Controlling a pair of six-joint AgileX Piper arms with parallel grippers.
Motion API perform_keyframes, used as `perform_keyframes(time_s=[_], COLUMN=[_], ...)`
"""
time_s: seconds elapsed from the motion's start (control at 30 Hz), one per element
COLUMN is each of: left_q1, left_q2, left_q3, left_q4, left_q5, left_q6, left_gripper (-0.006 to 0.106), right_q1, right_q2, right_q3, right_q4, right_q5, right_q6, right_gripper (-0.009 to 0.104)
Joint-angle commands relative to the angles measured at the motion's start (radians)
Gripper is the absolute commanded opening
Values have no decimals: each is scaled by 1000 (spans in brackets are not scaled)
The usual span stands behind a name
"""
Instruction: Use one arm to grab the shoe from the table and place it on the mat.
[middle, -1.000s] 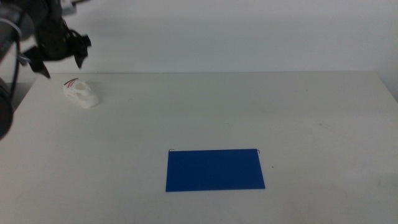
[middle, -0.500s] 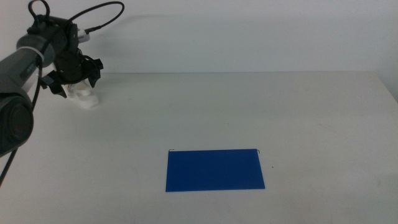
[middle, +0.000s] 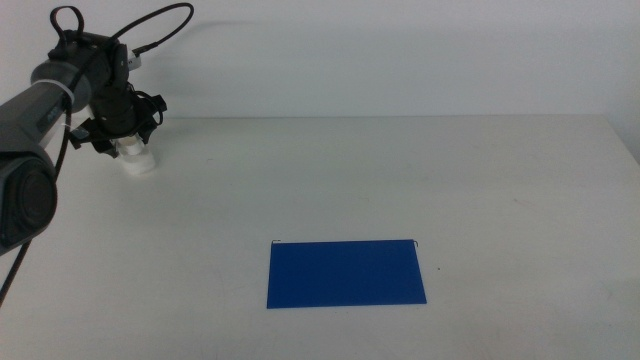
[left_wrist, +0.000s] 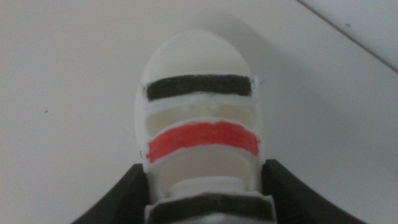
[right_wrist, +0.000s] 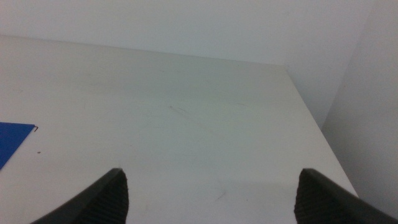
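The small white shoe (middle: 139, 161), with black and red straps, lies at the far left of the white table (middle: 400, 170). My left gripper (middle: 124, 137) reaches down onto it from the left. In the left wrist view the shoe (left_wrist: 199, 93) fills the space between the two jaws, which press against its sides: the left gripper (left_wrist: 205, 171) is shut on it. The shoe rests on the table. The blue mat (middle: 346, 272) lies flat near the front middle, far from the shoe. My right gripper (right_wrist: 211, 186) is open and empty, out of the middle view.
A black cable (middle: 160, 25) loops above the left arm. The table's back edge runs just behind the shoe. A corner of the mat (right_wrist: 12, 140) and the table's right edge (right_wrist: 311, 118) show in the right wrist view.
The left gripper has come down from above and behind the shoe onto it, and its jaws now sit against the shoe's sides. The shoe and the mat have not moved.
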Motion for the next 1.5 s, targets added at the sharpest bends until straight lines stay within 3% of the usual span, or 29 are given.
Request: perform_keyframes(time_s=[0.0, 0.1, 0.47, 0.63, 0.97, 1.47], left_q1=[-1, -2, -41, -109, -410, -791], left_q2=[-79, -100, -287, -430, -758, -685], left_q3=[-39, -62, -68, 80, 525, 638], left_q4=[20, 45, -19, -42, 157, 168], left_q5=[15, 92, 340, 338, 252, 40], left_q6=[-6, -6, 4, 4, -222, -416], left_gripper=[18, -2, -1, -1, -1, -1], right_q1=[-2, -2, -2, -2, -2, -2], right_q2=[3, 3, 3, 3, 3, 3], right_q3=[5, 5, 5, 5, 5, 5], right_q4=[-8, -8, -8, -8, -8, -8], right_q5=[-73, -73, -73, -73, -73, -73], right_q6=[-11, -11, -11, -11, -11, -11], right_gripper=[78, 78, 78, 78, 78, 78])
